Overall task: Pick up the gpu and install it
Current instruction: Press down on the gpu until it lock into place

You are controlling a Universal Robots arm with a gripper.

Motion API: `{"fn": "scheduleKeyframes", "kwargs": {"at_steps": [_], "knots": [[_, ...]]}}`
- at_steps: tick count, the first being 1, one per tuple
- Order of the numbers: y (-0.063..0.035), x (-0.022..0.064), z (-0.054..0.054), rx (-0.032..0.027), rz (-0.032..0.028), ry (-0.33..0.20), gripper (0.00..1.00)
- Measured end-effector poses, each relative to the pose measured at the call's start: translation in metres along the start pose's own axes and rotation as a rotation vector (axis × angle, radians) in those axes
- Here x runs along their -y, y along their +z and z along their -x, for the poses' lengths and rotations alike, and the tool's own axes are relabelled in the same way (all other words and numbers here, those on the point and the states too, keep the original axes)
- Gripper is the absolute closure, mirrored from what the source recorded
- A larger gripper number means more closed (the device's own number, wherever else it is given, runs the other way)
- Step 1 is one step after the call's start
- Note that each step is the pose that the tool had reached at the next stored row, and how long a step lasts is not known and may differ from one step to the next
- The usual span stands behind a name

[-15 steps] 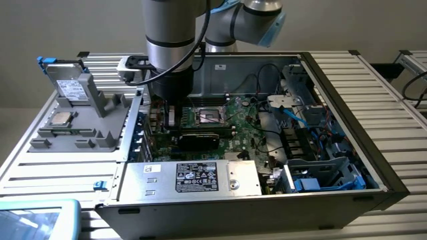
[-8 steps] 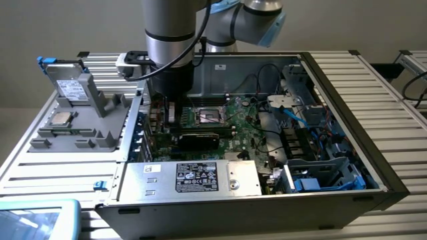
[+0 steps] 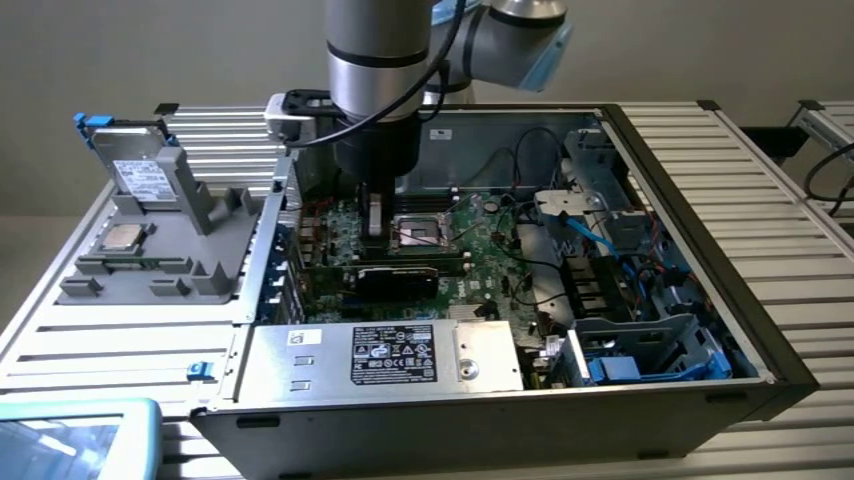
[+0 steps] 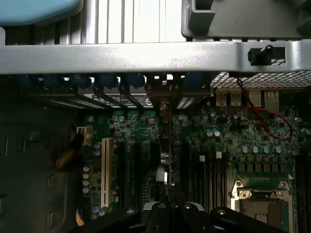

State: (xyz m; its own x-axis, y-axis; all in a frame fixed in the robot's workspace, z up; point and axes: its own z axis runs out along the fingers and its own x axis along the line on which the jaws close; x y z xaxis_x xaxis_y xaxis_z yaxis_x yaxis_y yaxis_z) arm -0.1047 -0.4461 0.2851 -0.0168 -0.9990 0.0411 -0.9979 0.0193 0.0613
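The gpu (image 3: 390,279) stands on edge inside the open computer case (image 3: 694,250), its black cooler face showing in the exterior view, seated across the motherboard (image 3: 487,262) a little toward seven o'clock from the bare CPU socket (image 3: 416,232). In the wrist view the card (image 4: 165,145) appears edge-on as a thin upright strip running between the expansion slots, beside a white slot (image 4: 104,170). The end effector (image 3: 375,218) hangs just above the card at about twelve o'clock from it, fingers drawn fully together, and whether they pinch the card's top edge cannot be told; in the wrist view its black tips (image 4: 170,209) meet right over the card's edge. The case also holds a silver power supply (image 3: 387,355) at six o'clock, a blue-trimmed drive cage (image 3: 641,345) at four o'clock, and loose black cables (image 3: 534,200). Outside the case, on the slatted bench (image 3: 120,330) at nine o'clock, a grey fixture (image 3: 167,225) carries a processor chip (image 3: 124,237).
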Motion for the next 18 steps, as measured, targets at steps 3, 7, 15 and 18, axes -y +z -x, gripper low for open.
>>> {"fn": "scheduleKeyframes", "kwargs": {"at_steps": [3, 7, 15, 18], "knots": [[-0.0009, 0.0139, 0.000, 0.0000, 0.0000, 0.000, 0.88], [-0.0020, 0.0318, 0.001, 0.0001, 0.0000, 0.000, 0.88], [0.0015, 0.0417, 0.001, -0.0001, 0.0001, 0.000, 0.88], [0.0068, 0.0445, 0.001, 0.0001, 0.0001, 0.000, 0.88]]}}
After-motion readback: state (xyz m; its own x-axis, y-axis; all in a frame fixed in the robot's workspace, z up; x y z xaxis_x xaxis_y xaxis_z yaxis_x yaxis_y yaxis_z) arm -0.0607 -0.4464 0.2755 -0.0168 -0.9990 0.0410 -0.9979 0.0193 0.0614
